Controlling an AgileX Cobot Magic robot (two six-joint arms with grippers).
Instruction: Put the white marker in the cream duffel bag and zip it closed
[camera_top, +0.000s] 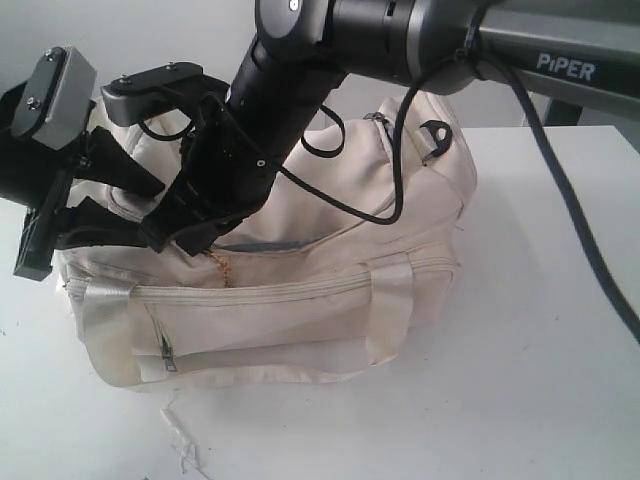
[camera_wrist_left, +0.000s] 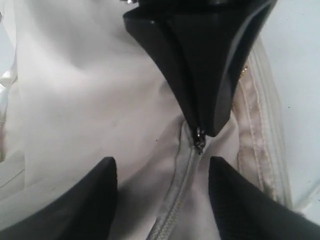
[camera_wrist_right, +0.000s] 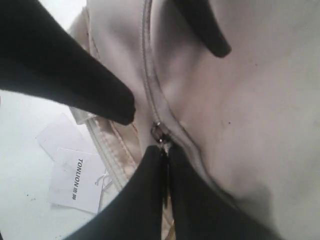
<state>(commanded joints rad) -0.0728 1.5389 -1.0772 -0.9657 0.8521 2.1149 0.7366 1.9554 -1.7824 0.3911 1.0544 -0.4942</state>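
The cream duffel bag (camera_top: 300, 290) stands upright in the middle of the white table. My right gripper (camera_top: 195, 235) reaches across to the bag's top left. In the right wrist view this gripper (camera_wrist_right: 162, 147) is shut on the metal zip pull (camera_wrist_right: 159, 132) of the top zip. My left gripper (camera_top: 125, 200) is open at the bag's left end. Its fingers (camera_wrist_left: 85, 200) straddle the closed stretch of zip (camera_wrist_left: 175, 205) without touching it, and the zip pull (camera_wrist_left: 200, 141) sits just beyond them. A short gap (camera_top: 270, 245) in the top opening shows dark lining. The white marker is out of view.
A white paper tag (camera_wrist_right: 75, 180) printed TONLION lies on the table beside the bag. A torn white strip (camera_top: 180, 432) lies by the table's front edge. The right arm's black cable (camera_top: 560, 170) hangs over the table on the right.
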